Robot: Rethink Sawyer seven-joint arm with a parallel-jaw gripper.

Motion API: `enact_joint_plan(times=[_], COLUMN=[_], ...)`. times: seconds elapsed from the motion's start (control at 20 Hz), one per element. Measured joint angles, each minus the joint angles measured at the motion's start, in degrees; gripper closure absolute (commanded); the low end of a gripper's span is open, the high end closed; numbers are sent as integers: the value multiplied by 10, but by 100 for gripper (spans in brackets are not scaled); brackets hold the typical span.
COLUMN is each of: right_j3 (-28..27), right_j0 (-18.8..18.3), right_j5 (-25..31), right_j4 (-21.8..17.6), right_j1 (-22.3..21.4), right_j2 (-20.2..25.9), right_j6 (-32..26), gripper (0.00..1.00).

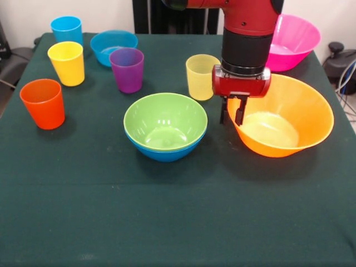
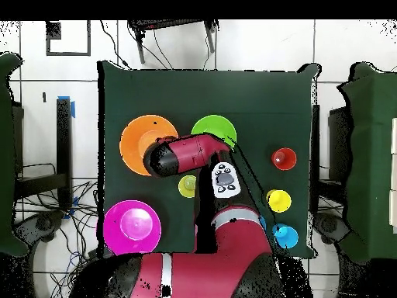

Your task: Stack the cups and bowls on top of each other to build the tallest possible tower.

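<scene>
- The desk (image 1: 178, 222) is covered in dark green cloth.
- The fingers (image 1: 234, 110) hang at the near-left rim of the orange bowl (image 1: 289, 119); seen from the front, that bowl spreads to their right.
- Green bowl (image 1: 165, 122) sits left of the fingers, nested in a blue bowl (image 1: 164, 153) that rests on the desk.
- Pale cup (image 1: 201, 76) stands just behind-left of the fingers.
- Pink bowl (image 1: 292, 41) sits behind-right, near the far edge.
- Purple cup (image 1: 127, 69) and small blue bowl (image 1: 113, 47) lie farther left and back.
- Yellow cup (image 1: 67, 63), blue cup (image 1: 67, 29) and orange cup (image 1: 43, 103) stand farthest left.
</scene>
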Motion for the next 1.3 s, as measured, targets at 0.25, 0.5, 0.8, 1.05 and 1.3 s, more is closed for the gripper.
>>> enact_joint_plan(times=[0.25,0.5,0.8,1.05,1.3], right_j3=[-1,7,13,13,13], right_j0=[-2,-34,-76,-101,-114], right_j5=[0,19,77,126,141], right_j4=[0,9,28,28,28], right_j1=[0,-19,-61,-98,-113], right_j2=[2,37,75,93,110], right_j6=[0,0,0,0,0], gripper=[100,100,100,100,100])
